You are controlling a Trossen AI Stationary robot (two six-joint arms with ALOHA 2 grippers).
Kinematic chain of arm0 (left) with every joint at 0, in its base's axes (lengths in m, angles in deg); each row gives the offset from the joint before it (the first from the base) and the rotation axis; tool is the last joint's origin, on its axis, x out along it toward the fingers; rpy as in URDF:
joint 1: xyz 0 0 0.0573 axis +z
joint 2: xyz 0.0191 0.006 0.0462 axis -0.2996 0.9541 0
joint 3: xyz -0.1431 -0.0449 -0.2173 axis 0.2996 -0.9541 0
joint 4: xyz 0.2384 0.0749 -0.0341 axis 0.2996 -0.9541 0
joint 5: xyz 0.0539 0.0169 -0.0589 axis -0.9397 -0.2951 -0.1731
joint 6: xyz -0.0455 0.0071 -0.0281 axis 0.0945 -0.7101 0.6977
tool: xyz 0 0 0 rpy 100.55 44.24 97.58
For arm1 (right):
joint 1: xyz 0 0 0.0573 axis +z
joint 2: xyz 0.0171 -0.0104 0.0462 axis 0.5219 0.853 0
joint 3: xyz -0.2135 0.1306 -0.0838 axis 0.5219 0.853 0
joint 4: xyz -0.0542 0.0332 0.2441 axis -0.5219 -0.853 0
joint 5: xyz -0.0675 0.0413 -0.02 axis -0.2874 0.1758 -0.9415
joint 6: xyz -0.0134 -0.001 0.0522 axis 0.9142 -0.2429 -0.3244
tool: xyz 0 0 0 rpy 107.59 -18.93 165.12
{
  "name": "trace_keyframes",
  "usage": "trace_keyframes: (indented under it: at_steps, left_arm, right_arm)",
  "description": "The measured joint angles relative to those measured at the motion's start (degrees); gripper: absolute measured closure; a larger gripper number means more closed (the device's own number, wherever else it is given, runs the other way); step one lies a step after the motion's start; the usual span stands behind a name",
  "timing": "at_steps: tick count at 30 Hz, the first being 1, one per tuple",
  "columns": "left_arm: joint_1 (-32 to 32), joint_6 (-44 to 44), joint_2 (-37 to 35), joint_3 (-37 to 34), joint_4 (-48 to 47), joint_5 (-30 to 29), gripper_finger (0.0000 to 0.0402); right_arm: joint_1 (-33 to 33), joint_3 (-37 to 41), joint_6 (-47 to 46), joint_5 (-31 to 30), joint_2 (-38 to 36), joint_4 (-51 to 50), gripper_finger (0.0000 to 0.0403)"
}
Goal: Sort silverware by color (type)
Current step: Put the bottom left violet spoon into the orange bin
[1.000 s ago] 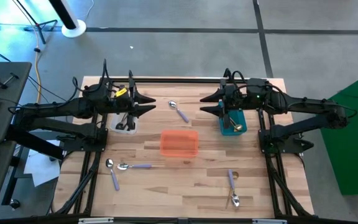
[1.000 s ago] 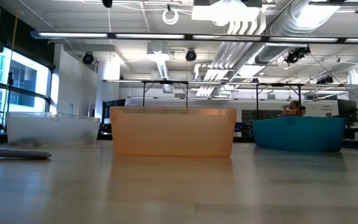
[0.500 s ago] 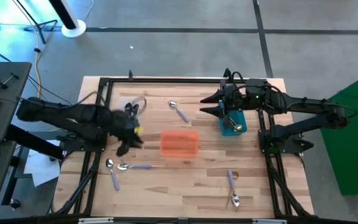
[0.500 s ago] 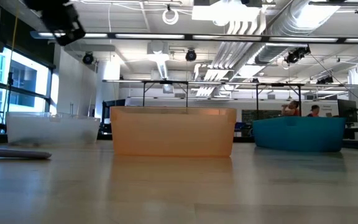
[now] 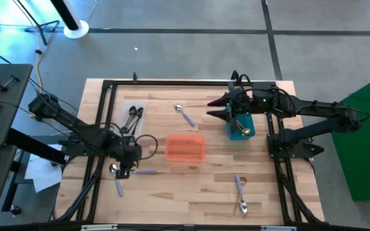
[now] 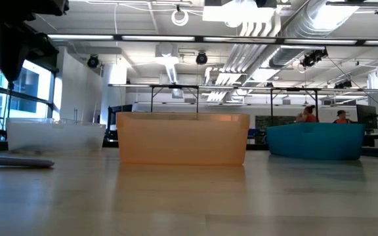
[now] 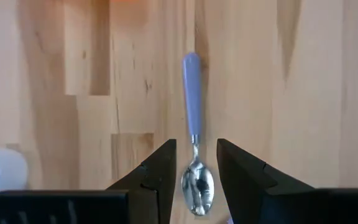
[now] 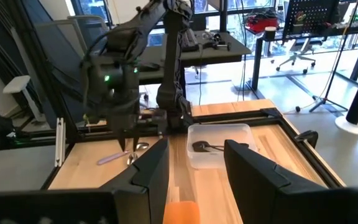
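Left gripper (image 7: 194, 171) hangs over a lavender-handled spoon (image 7: 192, 134) at the table's near-left, fingers spread either side of the bowel-end neck, not touching. Risk: thin flat spoon could slip or skid if jaws close high or off-centre. Right gripper (image 5: 231, 110) waits spread over teal bin (image 5: 241, 128).

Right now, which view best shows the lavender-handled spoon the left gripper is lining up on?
The left wrist view: the lavender-handled spoon lies flat, its bowl between the open left gripper. The high view shows only its handle beside the arm. The right wrist view shows it small and distant. The low view misses it.
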Motion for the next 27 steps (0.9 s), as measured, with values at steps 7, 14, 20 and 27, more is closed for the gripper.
trace_keyframes:
  at_steps: [7,14,20,27]
  left_arm:
    - [-0.47,-0.58,8.40,-0.46,3.53,5.38,0.0296]
    - [-2.31,4.04,9.59,-9.41,16.10,6.89,0.0296]
    - [-3.55,4.37,9.35,-12.13,16.94,1.15,0.0296]
    - [-3.61,2.07,9.39,-14.93,20.07,4.15,0.0296]
  right_arm:
    - [0.00,0.00,0.00,0.00,0.00,-1.10,0.0263]
    - [0.02,0.00,-0.49,0.00,0.03,-3.21,0.0263]
    - [0.02,0.00,-2.08,-0.02,0.03,-3.39,0.0263]
    - [0.02,0.00,-2.10,-0.02,0.03,-3.51,0.0263]
